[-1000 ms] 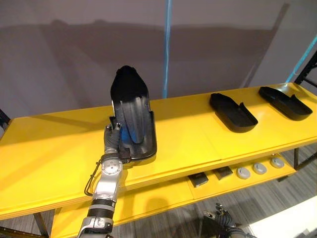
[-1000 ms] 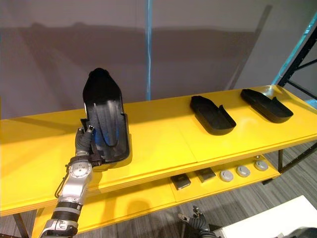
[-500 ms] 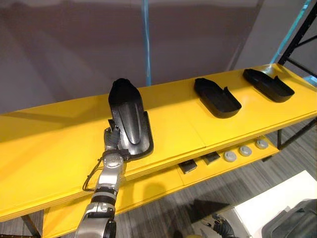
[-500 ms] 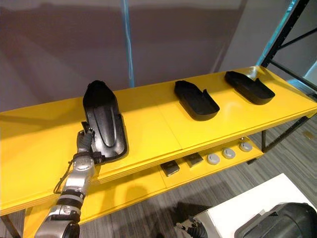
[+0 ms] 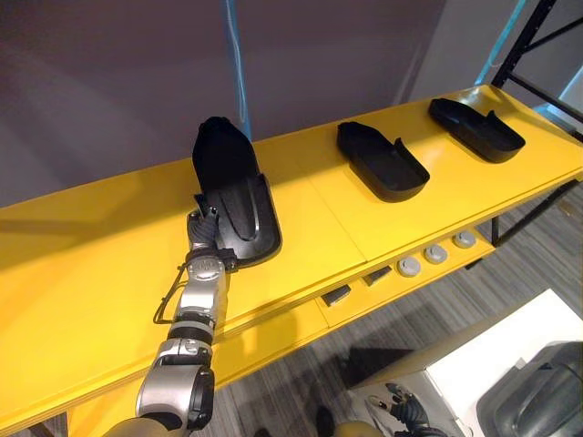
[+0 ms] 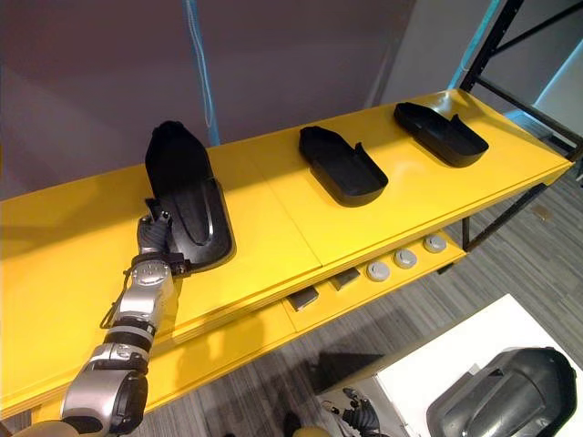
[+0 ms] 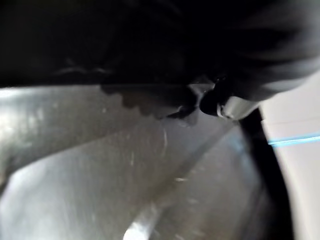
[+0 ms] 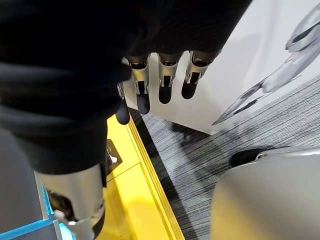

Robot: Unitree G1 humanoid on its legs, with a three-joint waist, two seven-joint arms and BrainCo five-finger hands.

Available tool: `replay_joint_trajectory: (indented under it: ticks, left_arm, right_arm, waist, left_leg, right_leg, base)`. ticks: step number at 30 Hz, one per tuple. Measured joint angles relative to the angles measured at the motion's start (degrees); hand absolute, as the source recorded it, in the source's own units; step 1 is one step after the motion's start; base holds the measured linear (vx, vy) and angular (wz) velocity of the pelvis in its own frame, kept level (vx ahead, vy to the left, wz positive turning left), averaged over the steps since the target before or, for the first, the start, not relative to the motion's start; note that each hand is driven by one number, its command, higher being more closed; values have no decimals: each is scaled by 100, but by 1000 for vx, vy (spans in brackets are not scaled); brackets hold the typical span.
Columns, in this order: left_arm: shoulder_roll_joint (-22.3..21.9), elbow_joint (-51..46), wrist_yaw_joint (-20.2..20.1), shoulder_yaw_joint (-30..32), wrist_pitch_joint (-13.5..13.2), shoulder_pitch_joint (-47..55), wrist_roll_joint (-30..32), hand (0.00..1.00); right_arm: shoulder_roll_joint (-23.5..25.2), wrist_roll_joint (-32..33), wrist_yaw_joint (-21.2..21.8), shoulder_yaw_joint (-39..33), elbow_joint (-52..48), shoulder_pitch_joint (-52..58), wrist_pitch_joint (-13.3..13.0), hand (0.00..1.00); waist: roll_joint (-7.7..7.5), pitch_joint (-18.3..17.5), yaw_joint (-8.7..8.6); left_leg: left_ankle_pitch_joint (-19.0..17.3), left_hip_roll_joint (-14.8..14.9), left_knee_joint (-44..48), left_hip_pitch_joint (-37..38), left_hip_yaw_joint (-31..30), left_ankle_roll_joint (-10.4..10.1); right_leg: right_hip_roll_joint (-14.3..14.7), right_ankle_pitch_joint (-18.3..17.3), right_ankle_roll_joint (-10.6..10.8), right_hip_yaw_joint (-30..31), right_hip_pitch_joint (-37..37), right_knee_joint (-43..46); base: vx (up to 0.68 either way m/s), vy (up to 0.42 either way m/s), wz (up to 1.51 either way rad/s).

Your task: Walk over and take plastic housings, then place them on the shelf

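Hanging slack, right hand (image 8: 165,82); left hand (image 5: 202,239) clutches housing (image 5: 228,173).

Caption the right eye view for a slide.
Left hand holds a black plastic housing lying on the yellow shelf, two more housings to its right; right hand hangs open.

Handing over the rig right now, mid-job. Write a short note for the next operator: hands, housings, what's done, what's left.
Left hand: shut on the left side edge of the held housing, which lies low on the shelf top board, not yet released.
Right hand: open, empty, hanging low.
Done: middle housing and right housing lie on the shelf.
Left: let go of the held housing and draw the arm clear. Another housing sits on the white table, probably next.
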Motion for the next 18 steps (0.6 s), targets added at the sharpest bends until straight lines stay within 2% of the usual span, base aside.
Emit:
replay_joint_trajectory:
  ticks: [13, 15, 18]
  left_arm:
    - [-6, 249, -12, 20, -13, -338, -81, 0]
    - [-37, 248, 3, 16, -25, -338, -256, 0]
    - [-89, 232, 42, 14, -60, -337, -464, 0]
  right_arm:
    - [-70, 2, -3, 3, 7, -34, -36, 0]
    - [-69, 2, -16, 7, 10, -44, -36, 0]
    - [-70, 2, -30, 16, 10, -63, -36, 0]
  waist:
    - [88, 126, -40]
    - [108, 139, -125]
    - [112, 142, -114]
  left_leg:
    - [3, -17, 0, -3, -44, 4]
    - [7, -36, 1, -1, -160, 10]
    - [11, -39, 1, 10, -164, 16]
  right_leg:
    - [-19, 88, 22, -65, 132, -233]
    - [-41, 148, 18, -165, 249, -383]
    - [-44, 160, 18, -171, 269, -401]
  base:
    - [-10, 7, 2]
    - [-25, 16, 20]
    - [-38, 16, 5]
